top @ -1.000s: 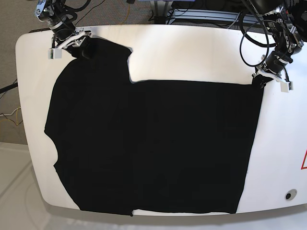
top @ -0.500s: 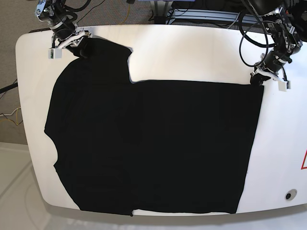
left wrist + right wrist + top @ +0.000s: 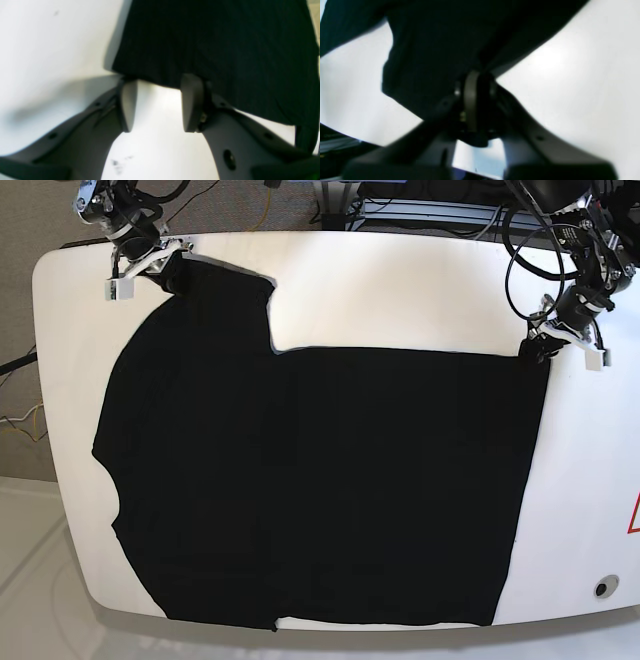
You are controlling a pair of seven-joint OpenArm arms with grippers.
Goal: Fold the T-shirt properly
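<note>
right gripper point(image 3: 472, 100) is pressed together, pinching the sleeve edge of the t-shirt point(image 3: 320, 480) at the far corner of the table point(image 3: 400, 290). left gripper point(image 3: 157, 102) stands spread at the hem corner, cloth at its fingertips but not clamped. the shirt lies flat across most of the tabletop. before lifting, seat the left pads fully over the hem, close firmly, then raise both corners together to keep the fold line straight.
</note>
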